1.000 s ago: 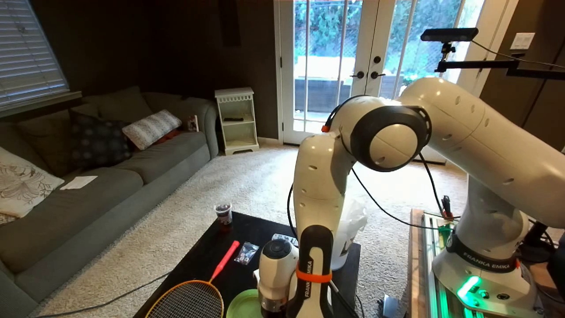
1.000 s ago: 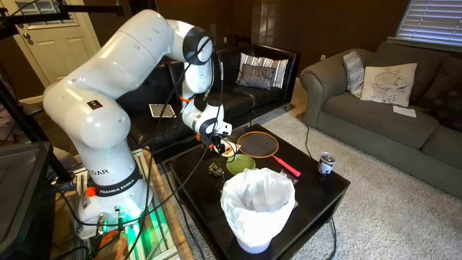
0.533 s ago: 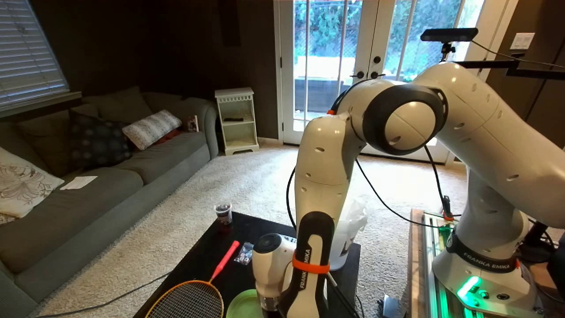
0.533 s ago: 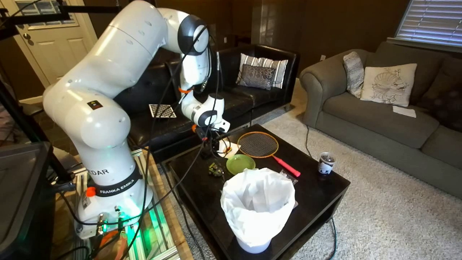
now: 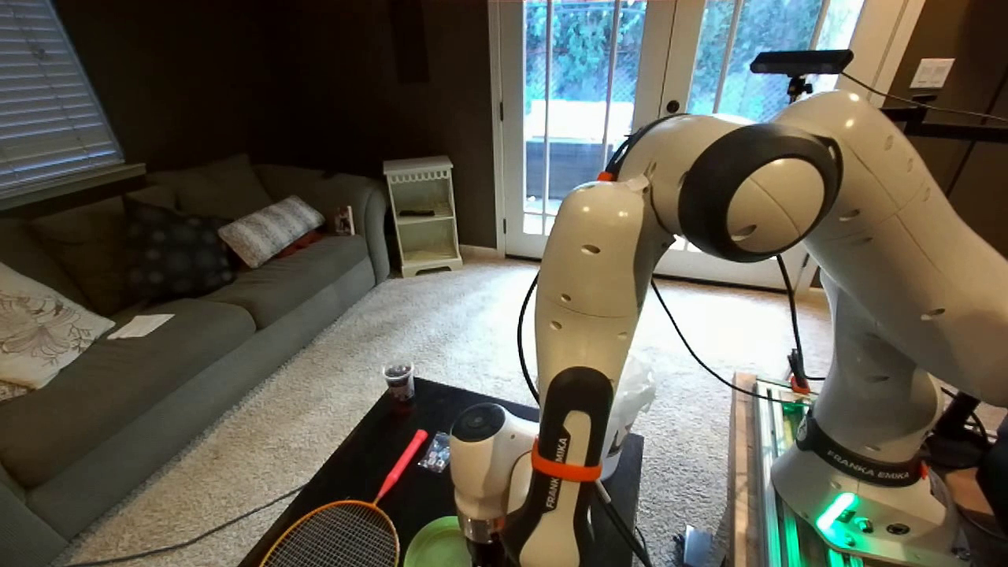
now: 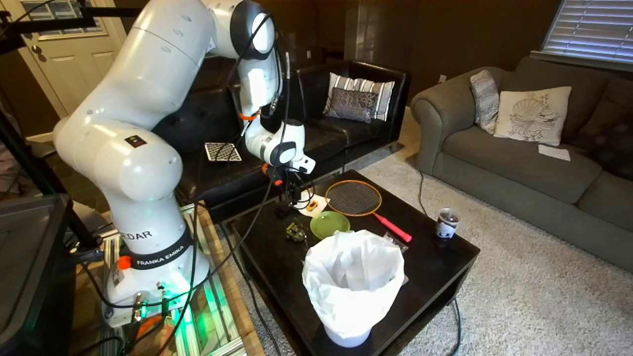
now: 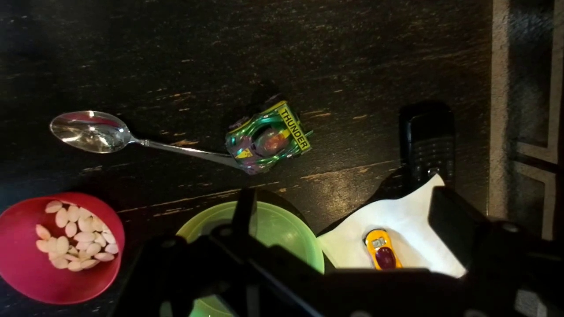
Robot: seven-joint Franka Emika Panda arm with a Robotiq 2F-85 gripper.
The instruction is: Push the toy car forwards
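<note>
Two toy cars are on the black table. A green and purple car (image 7: 269, 138) with a yellow THUNDER strip lies near the centre of the wrist view; it also shows in an exterior view (image 6: 295, 232). A small yellow car (image 7: 381, 248) with a purple window sits on white paper (image 7: 352, 220), its lower end hidden by my gripper; it also shows in an exterior view (image 6: 312, 205). My gripper (image 7: 341, 193) is open and empty above the table, its fingers apart on either side of the yellow car. It also shows in an exterior view (image 6: 293, 197).
A green plate (image 7: 291, 229) is beside the paper. A spoon (image 7: 189, 152) reaches under the green car. A red bowl (image 7: 26, 259) holds pale almonds or seeds. A black phone (image 7: 427, 141) lies near the table edge. A racket (image 6: 354, 198), lined bin (image 6: 353, 291) and cup (image 6: 447, 223) stand around.
The arm's elbow has risen and drawn back toward its base. My gripper has shifted a little away from the yellow car, leaving it less covered. Neither car has visibly moved.
</note>
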